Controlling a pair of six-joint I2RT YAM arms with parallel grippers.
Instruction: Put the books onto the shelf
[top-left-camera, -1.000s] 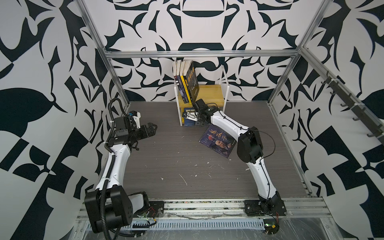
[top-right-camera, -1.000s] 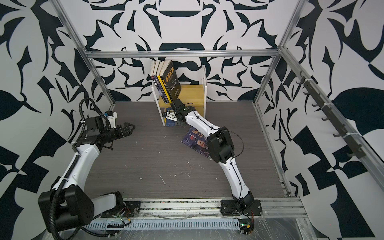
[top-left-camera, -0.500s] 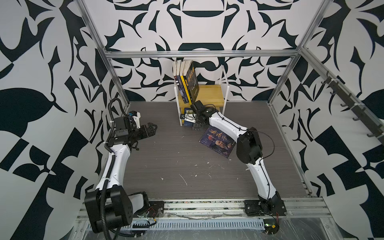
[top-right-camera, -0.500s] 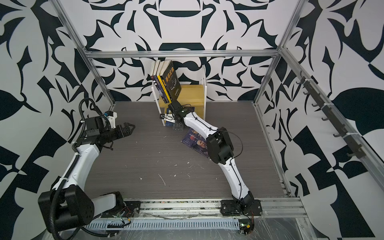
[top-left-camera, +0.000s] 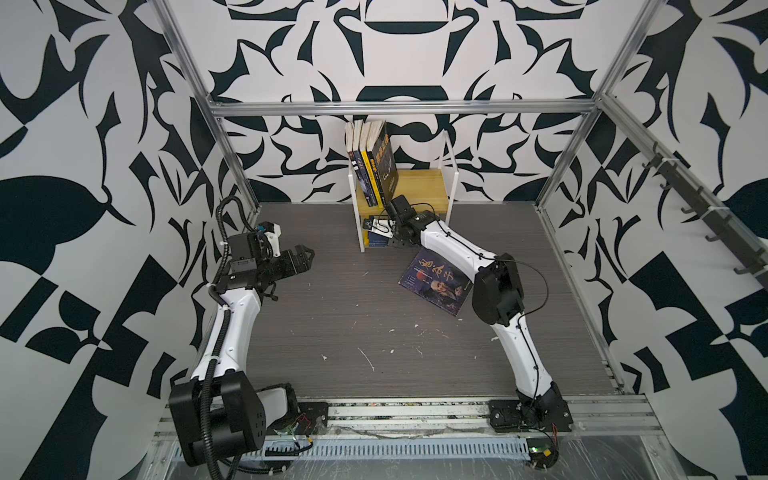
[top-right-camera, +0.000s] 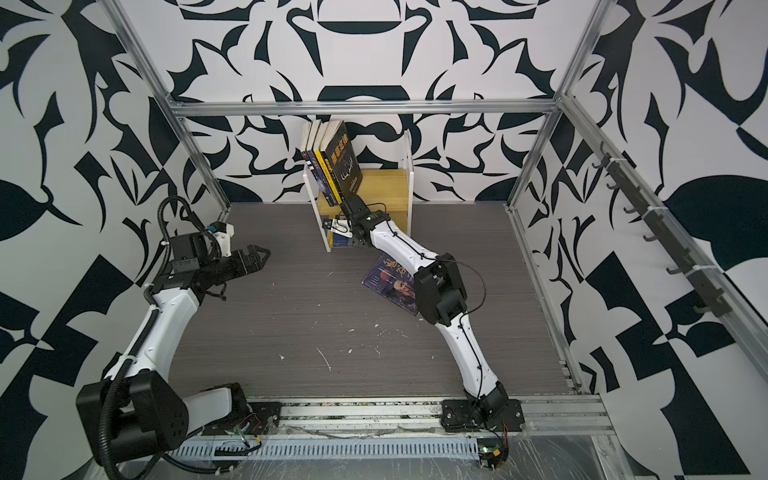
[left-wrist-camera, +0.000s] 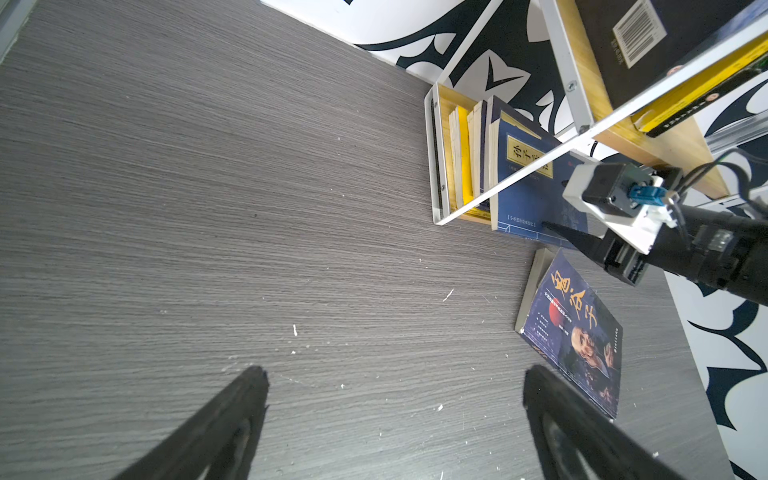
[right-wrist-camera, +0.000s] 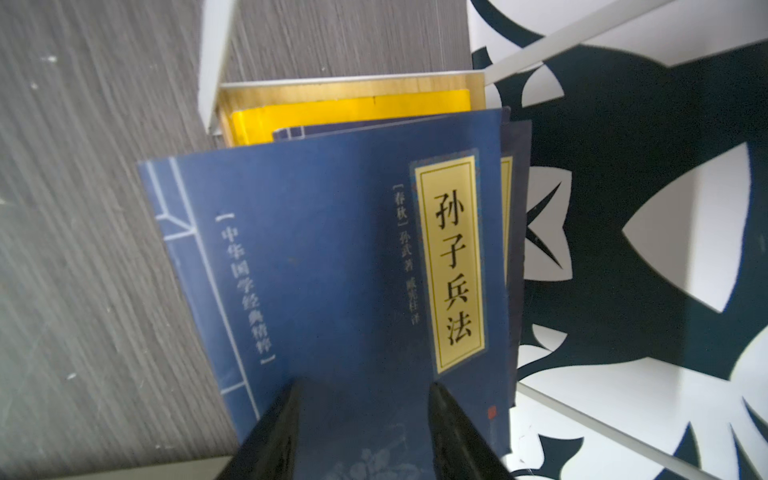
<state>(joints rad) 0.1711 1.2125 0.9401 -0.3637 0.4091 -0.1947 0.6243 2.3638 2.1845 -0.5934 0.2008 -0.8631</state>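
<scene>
The shelf stands at the back middle. Several books lean on its top board. More books fill the left of its lower tier, the outermost a navy book with a yellow title label. My right gripper reaches into that tier, jaws apart, both fingers lying against the navy cover with nothing between them. A dark purple-blue book lies flat under my right forearm. My left gripper hovers open over the left of the table.
Aluminium frame posts and patterned walls close in the grey table. A rail of hooks runs along the right wall. Small white scraps dot the table's front.
My right gripper has pushed a little further left into the lower tier, and its jaws came closer together. The left arm has not moved.
</scene>
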